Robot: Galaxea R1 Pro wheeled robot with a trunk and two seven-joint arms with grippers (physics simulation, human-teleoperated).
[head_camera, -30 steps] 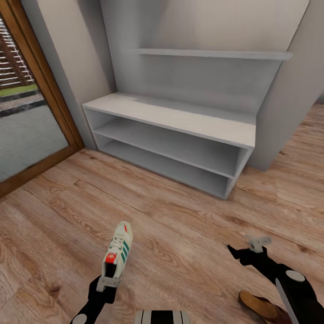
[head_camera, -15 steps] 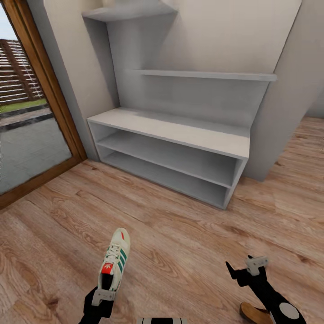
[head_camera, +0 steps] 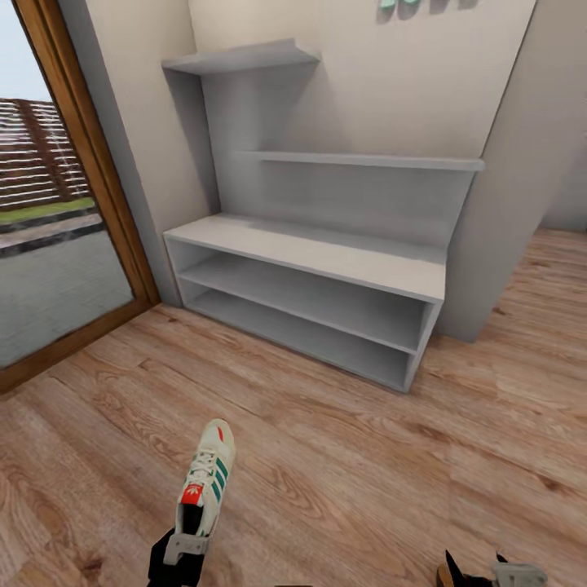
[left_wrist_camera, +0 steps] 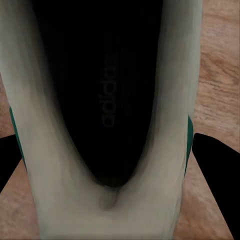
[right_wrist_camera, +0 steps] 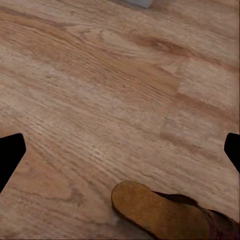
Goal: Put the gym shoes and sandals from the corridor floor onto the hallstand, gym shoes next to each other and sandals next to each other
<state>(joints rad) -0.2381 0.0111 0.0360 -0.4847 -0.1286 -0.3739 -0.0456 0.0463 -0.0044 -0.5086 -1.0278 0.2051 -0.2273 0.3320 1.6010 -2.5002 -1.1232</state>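
One cream-white gym shoe [head_camera: 209, 477], green-striped, red-labelled, sits clamped in the left pincer [head_camera: 186, 545].

Even soft daylight, faint shelf shadows, slight render blur, dark shoe interior

left gripper [head_camera: 184, 545]: black body, grey bracket | right gripper [head_camera: 499, 574]: black, grey bracket

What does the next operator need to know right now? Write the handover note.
Left claw: shut on one sneaker, held at the heel, toe toward the rack.
Right claw: open, holding nothing, over the floor near a sandal.
Rack: no shoes on its shelves that show.
Done: one sneaker picked up.
Left: rack this sneaker, then fetch its mate and both sandals, pairing each kind side by side.
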